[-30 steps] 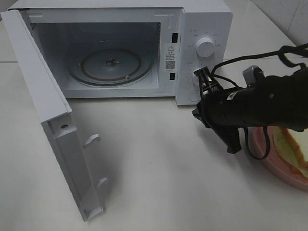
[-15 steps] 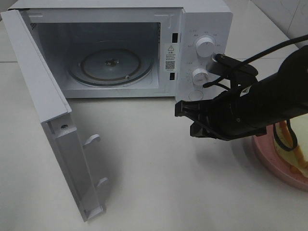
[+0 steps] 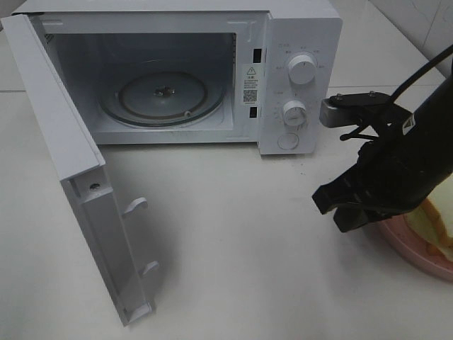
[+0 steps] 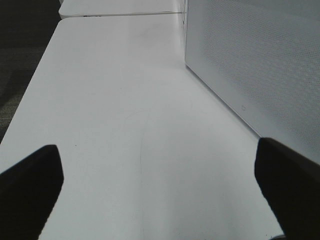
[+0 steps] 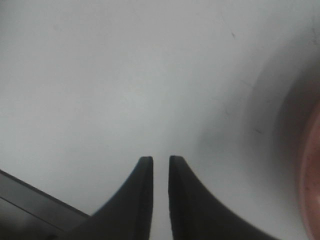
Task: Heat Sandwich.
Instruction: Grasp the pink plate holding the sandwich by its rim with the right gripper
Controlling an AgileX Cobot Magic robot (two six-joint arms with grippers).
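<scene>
1. The right gripper (image 5: 160, 159) points down at the bare table (image 3: 233, 248). Its 2 fingers (image 5: 142, 185) stand nearly together, with only a thin slit between them and nothing in it.
2. The left gripper (image 4: 156, 147) has its 2 fingers spread wide apart, holding nothing, low over the table top. A white dotted panel (image 4: 260, 60) stands just beside one finger.
3. The sandwich (image 3: 434, 218) lies on the pink plate (image 3: 417, 251) at the far right of the exterior view, just behind the right gripper and partly under the right arm (image 3: 410, 163).
4. Only a corner of the sandwich shows: pale filling with a tan crust edge running diagonally toward the near right. The arm and the frame edge hide the rest, so its long axis cannot be told.
5. The plate's rim sits just beside the right fingertips, not touching them; it shows as a blurred pink arc in the right wrist view.
6. The microwave (image 3: 297, 42) stands at the back. Its door (image 3: 71, 142) swings fully out to the left, toward the viewer, and the glass turntable (image 3: 161, 92) lies bare inside.
7. 2 knobs (image 3: 302, 69) and a round button (image 3: 287, 142) sit on the right panel, near the right arm's wrist.
8. A wide stretch of table lies open between the door's edge and the right gripper, in front of the cavity mouth.
</scene>
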